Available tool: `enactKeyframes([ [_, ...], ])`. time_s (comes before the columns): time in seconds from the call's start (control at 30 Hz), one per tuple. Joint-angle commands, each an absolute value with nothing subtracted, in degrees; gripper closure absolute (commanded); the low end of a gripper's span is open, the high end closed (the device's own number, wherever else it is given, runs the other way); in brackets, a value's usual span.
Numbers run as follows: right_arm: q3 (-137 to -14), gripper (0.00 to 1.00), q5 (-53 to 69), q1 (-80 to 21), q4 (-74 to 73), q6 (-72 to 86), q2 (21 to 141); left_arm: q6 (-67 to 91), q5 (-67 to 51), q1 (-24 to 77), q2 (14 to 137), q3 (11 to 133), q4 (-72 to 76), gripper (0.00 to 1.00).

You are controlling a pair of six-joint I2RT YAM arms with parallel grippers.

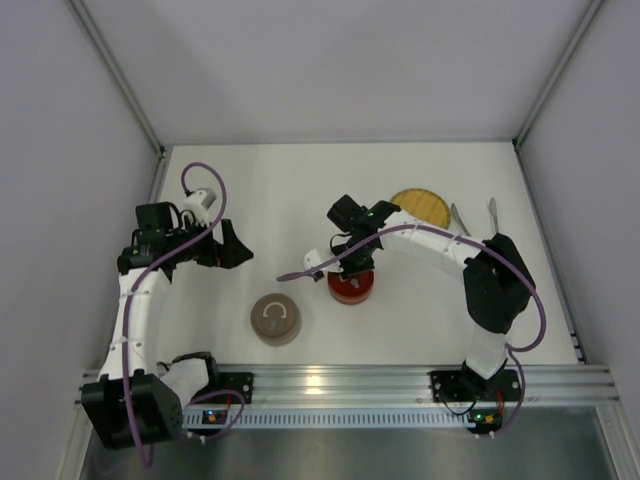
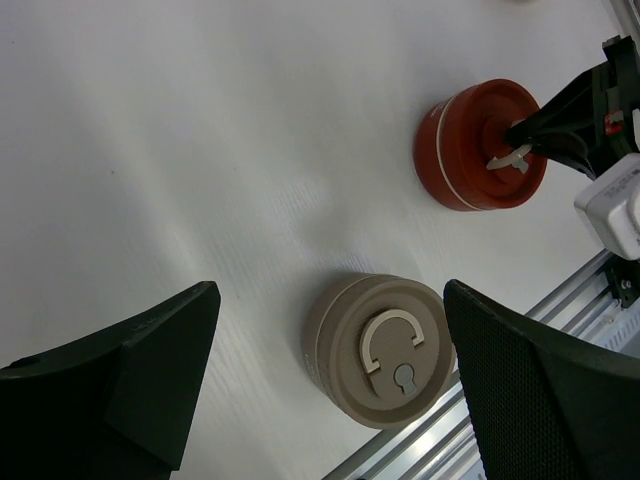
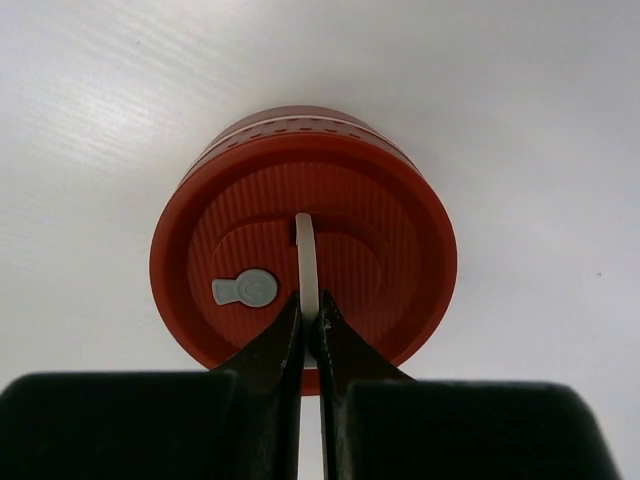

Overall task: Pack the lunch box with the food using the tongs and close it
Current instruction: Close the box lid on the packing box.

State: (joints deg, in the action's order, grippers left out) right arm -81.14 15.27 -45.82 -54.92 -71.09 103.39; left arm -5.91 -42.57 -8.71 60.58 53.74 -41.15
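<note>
The red round lunch box [image 1: 352,290] stands at the table's middle with its lid on [image 3: 390,250]. My right gripper [image 1: 350,268] [image 3: 311,306] is directly above it, shut on the lid's upright white handle [image 3: 306,255]. The left wrist view shows the same lunch box [image 2: 460,150]. My left gripper [image 1: 232,245] [image 2: 330,292] hangs open and empty to the left, above the table. Two silver arm ends of the tongs [image 1: 459,217] lie right of the plate, their join hidden under my right arm. No food shows in any view.
A beige round tin [image 1: 276,319] [image 2: 385,350] with a closed lid stands near the front rail. A yellow plate [image 1: 418,206] lies at the back right. Grey walls enclose the table; an aluminium rail [image 1: 330,383] runs along the near edge.
</note>
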Motion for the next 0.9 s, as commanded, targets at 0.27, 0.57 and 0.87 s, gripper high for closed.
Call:
enactKeyframes([
  [0.27,-61.1,1.00,17.6,-45.4,-36.1,-25.4,98.0,-7.9,-40.4,-9.1,57.0,55.5,-41.0,0.02],
  [0.57,-54.1,1.00,25.4,-47.9,-34.9,-18.6,91.1,-9.7,-39.7,-9.1,57.7,57.6,-42.5,0.02],
  [0.87,-57.4,1.00,26.0,-54.1,-41.9,-24.7,95.6,-11.1,-38.6,-9.1,57.3,59.4,-43.9,0.02],
])
